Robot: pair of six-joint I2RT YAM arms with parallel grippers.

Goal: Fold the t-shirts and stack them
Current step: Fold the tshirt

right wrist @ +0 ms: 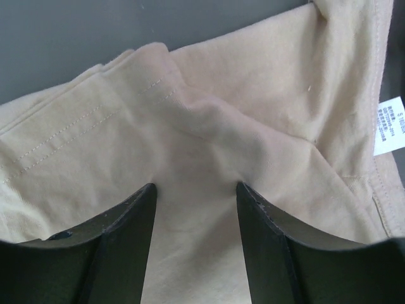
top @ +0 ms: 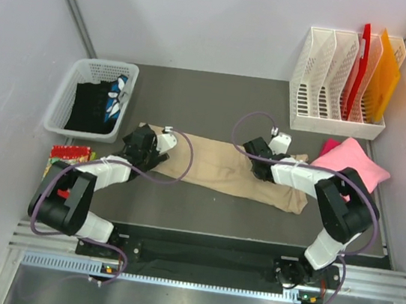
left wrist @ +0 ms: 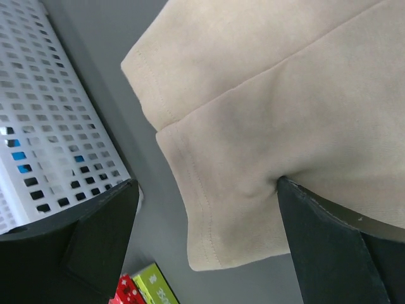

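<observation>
Both arms are down on the beige t-shirt point(top: 215, 170), stretched across mid-table. The left gripper point(left wrist: 205, 183) gapes wide over a hemmed corner. The right gripper point(right wrist: 196, 190), half spread, straddles a ridge of cloth, likely ready to pinch for a fold. Beyond, a pink garment point(top: 353, 162) waits.

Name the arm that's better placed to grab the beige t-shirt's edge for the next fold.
Left. The left gripper is open and straddles the hemmed corner of the beige t-shirt, so a free edge is likely within reach. The right gripper sits on mid-fabric near the care label, with no free edge between its tips.
</observation>
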